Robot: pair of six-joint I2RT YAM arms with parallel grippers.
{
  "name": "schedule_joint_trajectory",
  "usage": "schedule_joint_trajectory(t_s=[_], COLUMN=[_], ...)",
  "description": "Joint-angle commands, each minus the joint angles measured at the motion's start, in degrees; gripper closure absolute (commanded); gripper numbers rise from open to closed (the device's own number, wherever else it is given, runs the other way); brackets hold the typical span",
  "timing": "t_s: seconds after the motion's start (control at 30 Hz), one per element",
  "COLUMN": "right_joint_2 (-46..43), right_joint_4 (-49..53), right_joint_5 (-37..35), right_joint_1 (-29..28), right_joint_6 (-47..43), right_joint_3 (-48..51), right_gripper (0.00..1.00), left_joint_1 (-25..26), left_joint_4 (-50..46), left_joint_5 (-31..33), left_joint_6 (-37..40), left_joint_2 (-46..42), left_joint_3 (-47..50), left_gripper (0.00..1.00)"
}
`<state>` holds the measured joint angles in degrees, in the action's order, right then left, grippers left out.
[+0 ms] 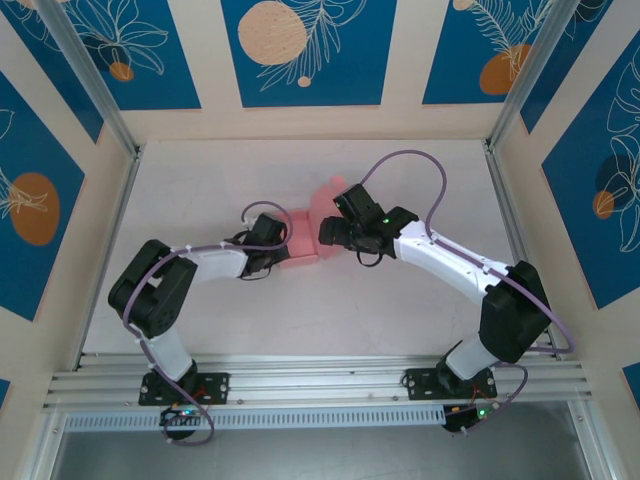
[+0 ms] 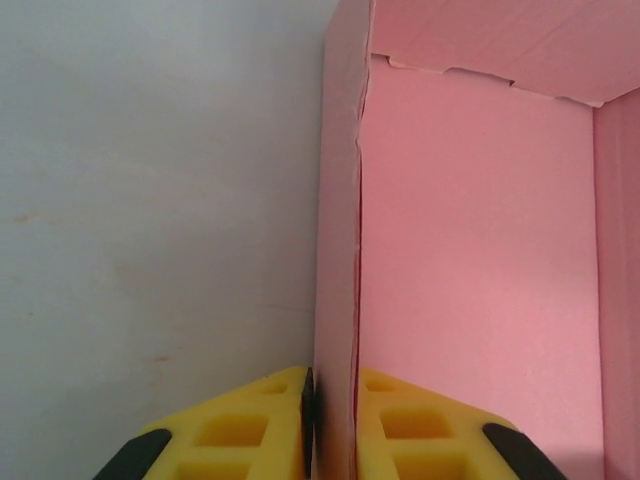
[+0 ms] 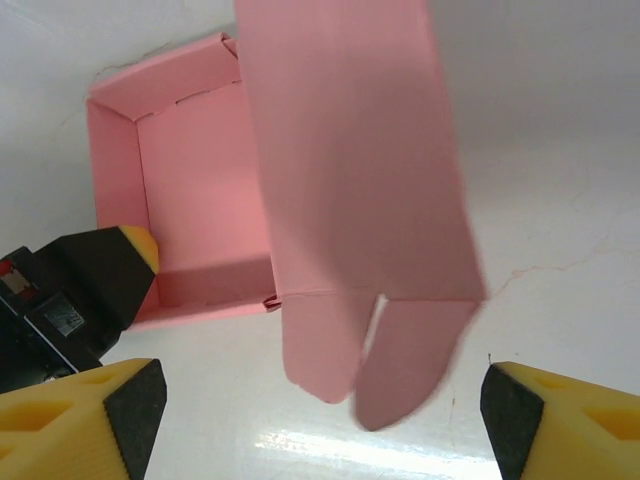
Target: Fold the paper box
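pink paper box wall clamped in the left hand; right hand spread wide, angled down at it.

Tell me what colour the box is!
The paper box is plain pink, clearest in right wrist view.

The paper box is thin pink card, matt and smooth, a little ragged along its creases. Under the box the table is a smooth white top, mostly dull, with a faint sheen and hairline scuffs. At the box wall, the fingers of the left gripper look like matt moulded yellow plastic with black ends; the right gripper has the same. Either side of the box, the arms wear glossy white plastic shells. Nearer than the box runs a brushed metal rail.
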<state>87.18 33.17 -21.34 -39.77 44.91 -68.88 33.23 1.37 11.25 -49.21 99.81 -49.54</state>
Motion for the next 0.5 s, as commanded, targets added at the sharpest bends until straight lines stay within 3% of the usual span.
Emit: schedule_joint_trajectory(t_s=[0.0, 0.13, 0.37, 0.47], right_joint_2=[0.25, 2.39, 5.22, 6.46], right_joint_4=[-1.01, -3.28, -8.30, -9.84], right_joint_5=[-2.12, -1.99, -1.99, -1.71], right_joint_1=[0.37, 0.74, 1.20, 1.46], right_joint_6=[-0.70, -1.34, -7.47, -10.96], right_joint_3=[-0.58, 0.16, -1.13, -2.10], right_gripper=[0.19, 0.24, 0.51, 0.66], left_joint_1=[0.46, 0.49, 0.50, 0.45], left_joint_4=[1.59, 2.71, 3.35, 4.19], left_joint_5=[1.19, 0.18, -0.64, -1.76], left_joint_6=[-1.30, -1.85, -2.18, -2.29], left_joint_2=[-1.33, -1.37, -2.03, -2.56], left_joint_3=[0.94, 1.28, 1.94, 2.32], left_gripper=[0.84, 0.84, 0.79, 0.73])
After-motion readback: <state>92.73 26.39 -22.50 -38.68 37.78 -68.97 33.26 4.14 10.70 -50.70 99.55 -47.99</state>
